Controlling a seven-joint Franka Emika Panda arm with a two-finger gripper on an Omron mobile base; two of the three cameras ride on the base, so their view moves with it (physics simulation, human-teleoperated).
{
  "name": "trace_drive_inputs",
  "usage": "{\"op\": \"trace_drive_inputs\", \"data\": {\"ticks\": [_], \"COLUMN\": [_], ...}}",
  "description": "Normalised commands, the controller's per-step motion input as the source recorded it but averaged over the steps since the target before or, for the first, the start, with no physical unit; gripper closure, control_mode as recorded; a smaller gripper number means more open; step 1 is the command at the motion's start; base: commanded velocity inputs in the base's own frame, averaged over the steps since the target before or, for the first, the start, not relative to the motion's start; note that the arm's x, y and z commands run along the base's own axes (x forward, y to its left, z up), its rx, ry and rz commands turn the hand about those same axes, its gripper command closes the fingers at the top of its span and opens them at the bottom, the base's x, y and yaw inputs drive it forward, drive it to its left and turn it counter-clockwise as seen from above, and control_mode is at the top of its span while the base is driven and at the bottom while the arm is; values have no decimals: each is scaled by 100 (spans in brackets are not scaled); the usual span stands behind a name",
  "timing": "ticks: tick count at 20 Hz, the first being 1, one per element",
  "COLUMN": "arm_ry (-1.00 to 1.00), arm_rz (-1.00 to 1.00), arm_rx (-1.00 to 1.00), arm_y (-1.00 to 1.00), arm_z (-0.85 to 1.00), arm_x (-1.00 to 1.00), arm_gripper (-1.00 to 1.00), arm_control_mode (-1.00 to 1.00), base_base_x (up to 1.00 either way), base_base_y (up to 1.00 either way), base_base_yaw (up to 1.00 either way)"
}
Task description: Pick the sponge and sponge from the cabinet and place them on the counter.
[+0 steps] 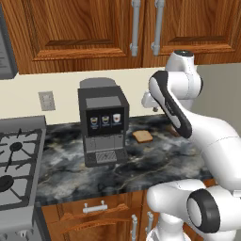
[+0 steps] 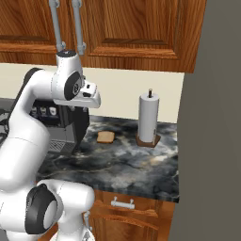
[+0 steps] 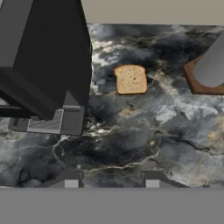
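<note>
Gripper hangs above the counter, looking down; its two dark fingertips stand apart with only marbled stone between them, nothing held. On that dark worktop, near to far: black coffee machine beside the stove, then a tan bread slice lying flat just past the machine, well apart from the paper towel roll upright on its wooden base at the back wall. Above, the cabinet doors are closed, silver bar handles side by side. Sponges: can't tell where.
</note>
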Motion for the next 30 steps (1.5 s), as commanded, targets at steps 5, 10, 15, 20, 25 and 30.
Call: {"op": "trace_drive_inputs", "data": {"ticks": [5, 10, 15, 20, 25, 30], "arm_ry": [-6, -15, -29, -31, -26, -22], "arm_rz": [4, 9, 12, 9, 4, 2], "arm_rx": [0, -1, -2, 0, 0, 0], "arm_y": [0, 0, 0, 0, -4, -3], "arm_z": [-8, -6, 2, 23, 38, 49], "arm_x": [-39, -67, -55, -29, -9, -11], "arm_gripper": [-100, -100, -100, -100, -100, -100], "arm_control_mode": [-100, -100, -100, -100, -100, -100], "base_base_x": [0, 0, 0, 0, 0, 0], "base_base_y": [0, 0, 0, 0, 0, 0], "base_base_yaw": [0, 0, 0, 0, 0, 0]}}
